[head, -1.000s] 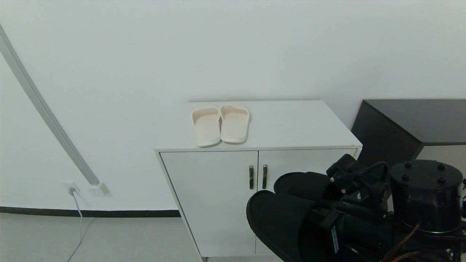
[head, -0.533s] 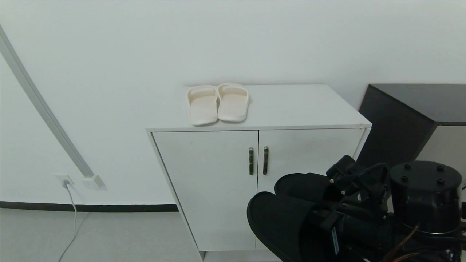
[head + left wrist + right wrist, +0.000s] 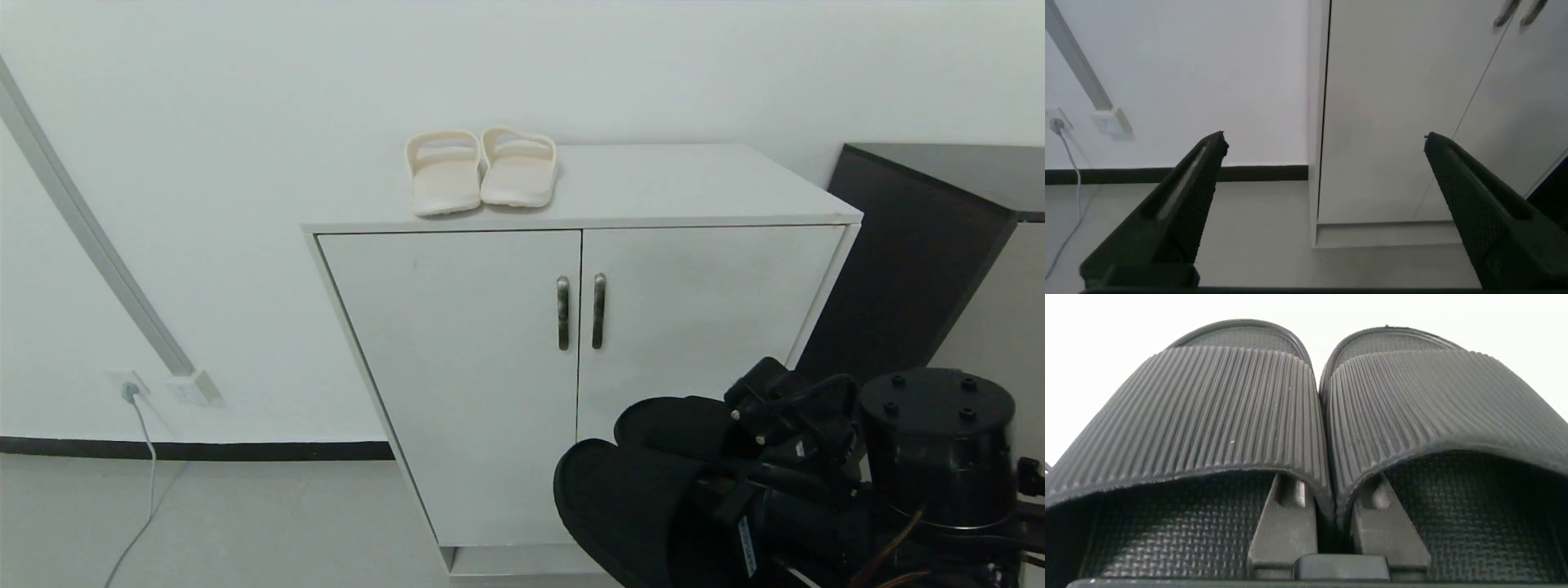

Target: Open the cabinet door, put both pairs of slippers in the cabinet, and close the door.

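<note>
While doors sit shut, right gripper clamps 1 black pair, left gripper gapes empty, beige pair untouched on top

White two-door cabinet stands closed; cream slippers sit paired on its top; right gripper clamps black slippers together.

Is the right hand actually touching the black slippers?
Touching. The right wrist view shows the right hand with one finger inside each of the black slippers, pinching their adjoining side walls.
</note>
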Available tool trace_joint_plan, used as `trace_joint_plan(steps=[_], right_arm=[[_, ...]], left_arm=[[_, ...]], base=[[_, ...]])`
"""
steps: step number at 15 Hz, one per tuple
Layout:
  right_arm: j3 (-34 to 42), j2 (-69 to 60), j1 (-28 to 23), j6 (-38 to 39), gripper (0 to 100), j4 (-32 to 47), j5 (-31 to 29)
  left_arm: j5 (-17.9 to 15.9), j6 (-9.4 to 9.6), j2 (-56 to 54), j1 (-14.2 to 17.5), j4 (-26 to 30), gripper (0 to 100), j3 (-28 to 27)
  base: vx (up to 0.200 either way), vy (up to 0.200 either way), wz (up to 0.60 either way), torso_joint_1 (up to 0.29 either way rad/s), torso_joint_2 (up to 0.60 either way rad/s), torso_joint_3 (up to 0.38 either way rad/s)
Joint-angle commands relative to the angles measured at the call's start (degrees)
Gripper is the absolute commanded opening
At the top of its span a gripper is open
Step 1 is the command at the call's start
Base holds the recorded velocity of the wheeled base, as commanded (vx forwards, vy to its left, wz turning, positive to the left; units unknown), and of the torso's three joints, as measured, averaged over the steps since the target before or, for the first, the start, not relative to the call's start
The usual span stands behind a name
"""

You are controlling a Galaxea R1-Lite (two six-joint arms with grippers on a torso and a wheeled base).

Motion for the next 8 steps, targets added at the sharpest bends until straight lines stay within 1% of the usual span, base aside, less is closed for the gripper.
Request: trace_joint_plan(steps=[1, 3, 4, 7, 8], right_arm=[[0.2, 1.0, 0.1, 0.1, 0, -0.2, 0.0], [0.7, 2.1, 0.5, 0.1, 0, -3.5, -0.2], [2.0, 2.4, 0.5, 0.1, 0, -6.8, -0.2], [2.7, 2.9, 0.5, 0.0, 0, -8.0, -0.2], [2.7, 3.0, 0.5, 0.0, 0, -8.0, -0.2]], left_arm=[[0.1, 0.0, 0.0, 0.0, 0.0, 100, 0.0], [-0.1, 0.53, 0.0, 0.0, 0.0, 100, 0.0], [-0.1, 0.88, 0.0, 0.0, -0.1, 100, 0.0], [-0.1, 0.79, 0.1, 0.0, 0.0, 100, 0.0], [-0.7, 1.05, 0.1, 0.0, 0.0, 100, 0.0]], base=[[0.0, 0.0, 0.0, -0.129, 0.48, 0.325], [0.0, 0.0, 0.0, -0.124, 0.46, 0.342], [0.0, 0.0, 0.0, -0.095, 0.46, 0.344], [0.0, 0.0, 0.0, -0.08, 0.45, 0.362], [0.0, 0.0, 0.0, -0.036, 0.44, 0.383]])
